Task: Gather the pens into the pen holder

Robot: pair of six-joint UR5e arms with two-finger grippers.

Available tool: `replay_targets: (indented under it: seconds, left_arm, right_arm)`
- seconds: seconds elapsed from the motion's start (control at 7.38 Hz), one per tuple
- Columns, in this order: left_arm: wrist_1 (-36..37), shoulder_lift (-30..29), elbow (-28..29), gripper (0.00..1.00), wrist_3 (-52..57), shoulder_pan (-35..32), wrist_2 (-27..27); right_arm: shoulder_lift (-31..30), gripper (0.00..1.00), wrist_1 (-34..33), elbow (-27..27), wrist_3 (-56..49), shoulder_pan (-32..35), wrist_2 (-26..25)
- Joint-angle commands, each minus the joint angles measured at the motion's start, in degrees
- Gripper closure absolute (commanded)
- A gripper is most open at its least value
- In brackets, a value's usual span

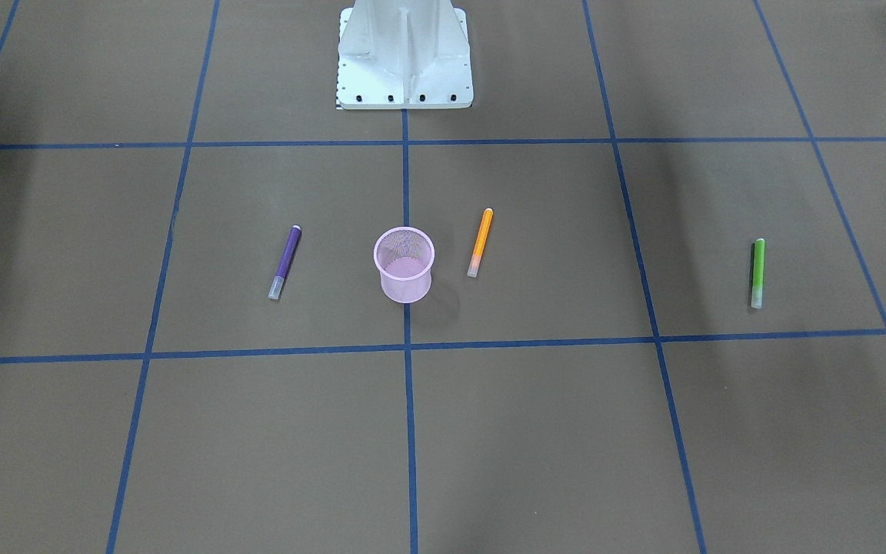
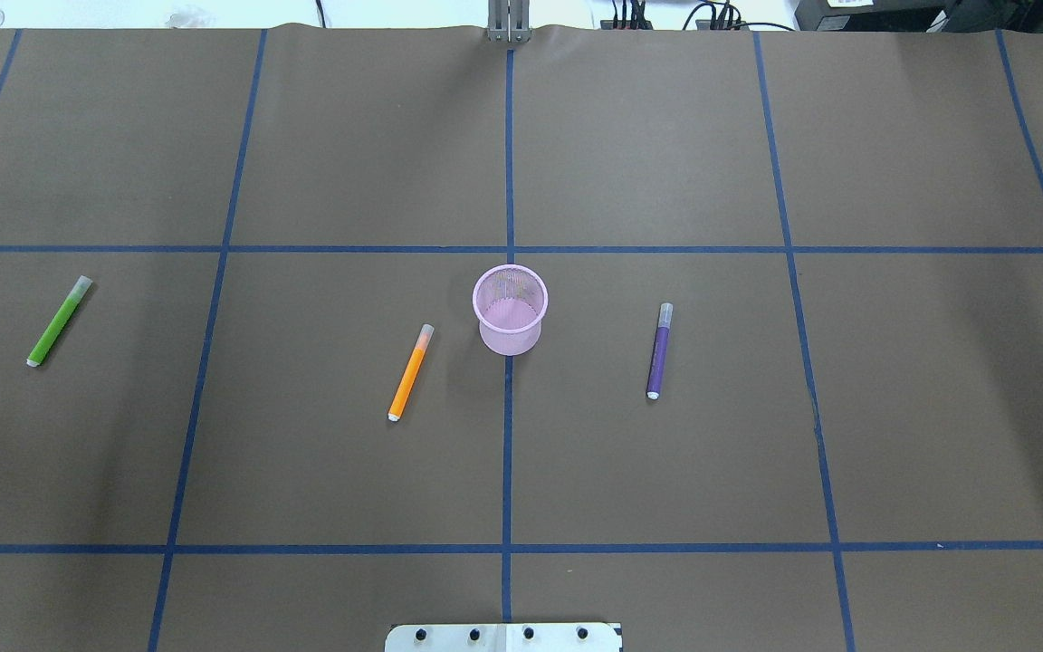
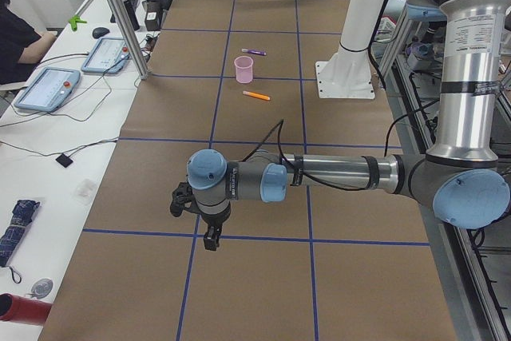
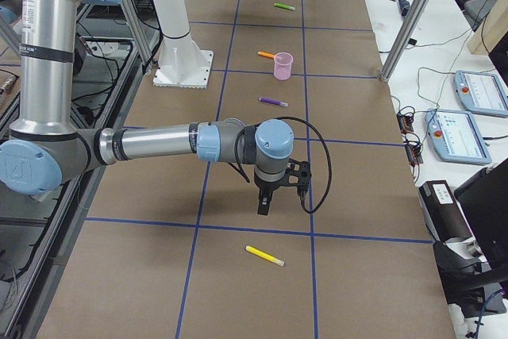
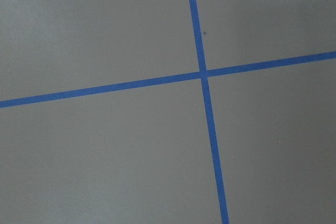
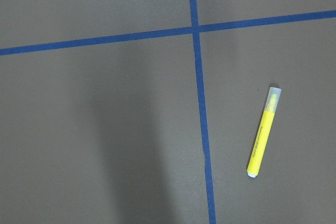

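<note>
Brown paper with blue tape lines (image 5: 203, 72) covers the surface (image 2: 349, 145).

There are two end effectors. The left end effector (image 3: 210, 239) hangs low over the surface, near the lower left of the left side view, and points down. The right end effector (image 4: 263, 206) hangs just below the middle of the right side view and points down too. Both show only from the side, so I cannot tell how far open they are, but they hold nothing.

There are four pens and one pen holder. All four pens lie flat on the surface, outside the pen holder.

The yellow pen (image 6: 264, 132) is near the right end effector but apart from it. In the right wrist view it runs almost up and down, leaning a little, with its pale cap at the top.

The pen holder (image 2: 511, 340) stands upright on a blue line in the middle of the overhead view. The orange pen (image 2: 410, 372) lies just to its lower left and slants up to the right, cap end nearest the cup. The purple pen (image 2: 659, 351) lies to the right and runs almost straight up and down, cap at the top. The green pen (image 2: 58, 321) lies far off at the left edge and slants up to the right, cap at the top.
</note>
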Motion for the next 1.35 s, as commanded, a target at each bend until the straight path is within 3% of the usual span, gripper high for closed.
replay_targets:
  seconds: [0.0, 0.68, 0.95, 1.22]
  left_arm:
    - [-0.4, 0.7, 0.0, 0.0, 0.2, 0.0, -0.1]
    - [0.4, 0.6, 0.3, 0.0, -0.4, 0.0, -0.3]
    - [-0.6, 0.0, 0.0, 0.0, -0.4, 0.0, -5.5]
    - [-2.4, -3.1, -0.7, 0.0, -0.8, 0.9, -5.8]
  right_arm:
    - [0.2, 0.01, -0.1, 0.0, 0.1, 0.0, 0.0]
    - [1.0, 0.01, -0.1, 0.0, 0.6, 0.0, 0.0]
    - [1.0, 0.01, -0.1, 0.1, 0.4, 0.0, 0.1]
    - [1.2, 0.01, -0.1, 0.0, 0.1, 0.0, 0.2]
